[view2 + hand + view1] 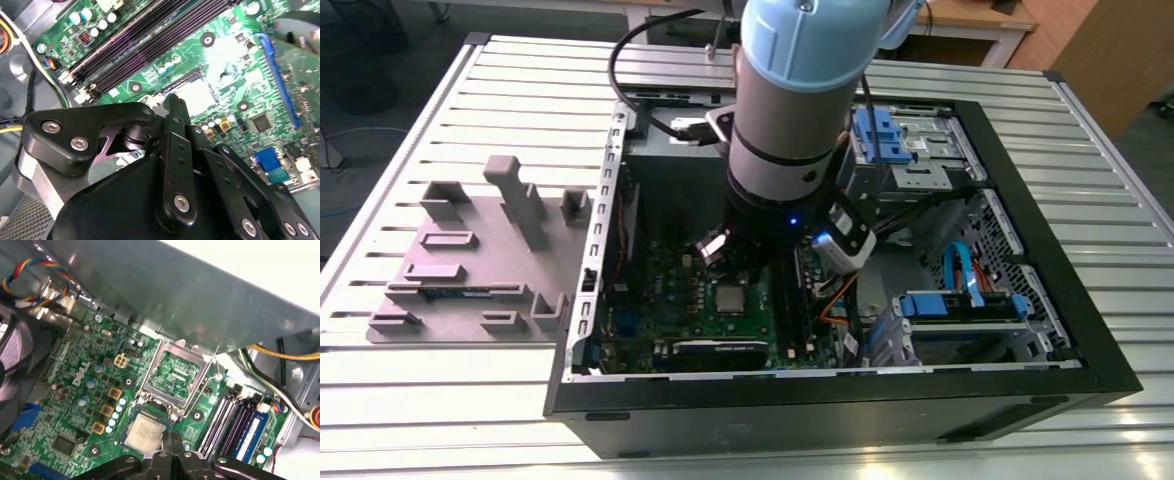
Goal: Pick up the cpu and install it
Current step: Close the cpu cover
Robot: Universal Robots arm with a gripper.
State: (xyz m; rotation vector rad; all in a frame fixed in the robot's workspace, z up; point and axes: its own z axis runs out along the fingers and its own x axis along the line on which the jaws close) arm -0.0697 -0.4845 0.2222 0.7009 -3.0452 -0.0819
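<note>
Your gripper (172,439) has its fingers pressed together with nothing between them, the tips just beside the cpu (144,433). The cpu lies flat in its socket on the green board (67,412), next to the raised metal frame (175,374), inside the open computer case (854,398). Treat it as light, stiff, slick on its metal top and likely fragile underneath. Grip it by two opposite edges, never by the face, and keep it level.

Pale silver cpu (144,433), green board (82,416), black claw (172,436), grey and blue arm (785,120)
</note>
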